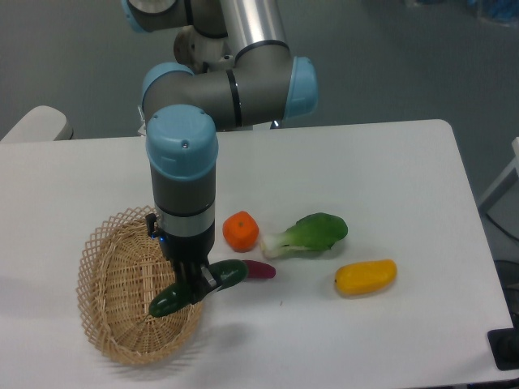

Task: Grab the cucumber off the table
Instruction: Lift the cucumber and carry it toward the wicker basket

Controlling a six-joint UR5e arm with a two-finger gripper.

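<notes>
The robot's two-fingered black hand (193,288) points straight down from a grey arm with light blue joint caps, and its fingers are pinched on the long, slim, glossy dark green cucumber (197,288), gripping it near the middle. The cucumber is lifted clear of the large white worktop (389,170) and hangs tilted: its lower end lies over the right-hand part of the oval woven wicker basket (122,288), while its higher end reaches out past the basket's right rim, close to a short purple eggplant-like piece (261,270). Whether the cucumber touches the rim cannot be told from this view.

The basket sits on the left side of the worktop, and the part of its interior that shows holds nothing but its own weave; the arm hides a strip along the right side.

To the right of the basket, a round orange fruit (241,231) rests on the worktop just beside the arm's wrist. The purple piece lies just below it. Further right is a leafy light green bok choy with a white stalk (306,234), its stalk end pointing towards the orange fruit. Below and to the right of the bok choy lies an oblong yellow fruit (366,276), apart from the others.
</notes>
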